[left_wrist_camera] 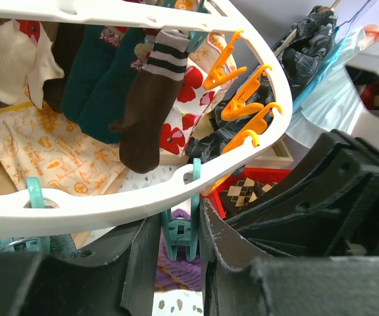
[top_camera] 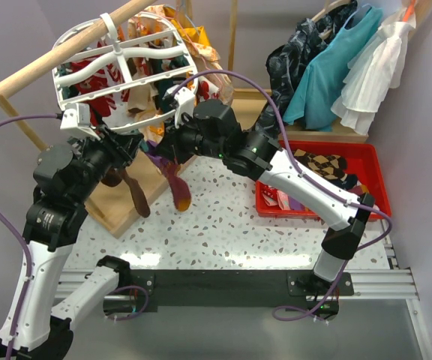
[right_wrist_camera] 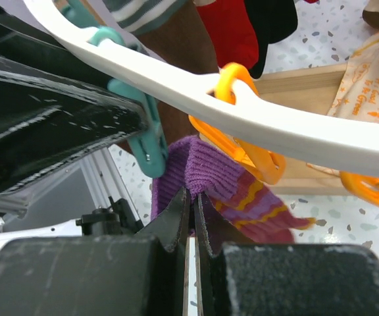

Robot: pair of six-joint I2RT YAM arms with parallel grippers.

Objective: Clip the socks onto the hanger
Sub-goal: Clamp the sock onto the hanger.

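Speckled worktop point(top_camera: 223, 217), hanger point(left_wrist_camera: 110, 205) hung above; both arms reach up far-left beneath its rim; left gripper point(left_wrist_camera: 179, 240) squeezing teal clip point(right_wrist_camera: 147, 141); right gripper point(right_wrist_camera: 193, 207) pinching purple sock point(right_wrist_camera: 209, 168).

We see our right gripper point(right_wrist_camera: 191, 199) pinched tight on a purple ribbed sock point(right_wrist_camera: 199, 168), just beneath the white plastic hanger rim point(right_wrist_camera: 308, 131), between a teal clip point(right_wrist_camera: 147, 141) and an orange clip point(right_wrist_camera: 262, 161).
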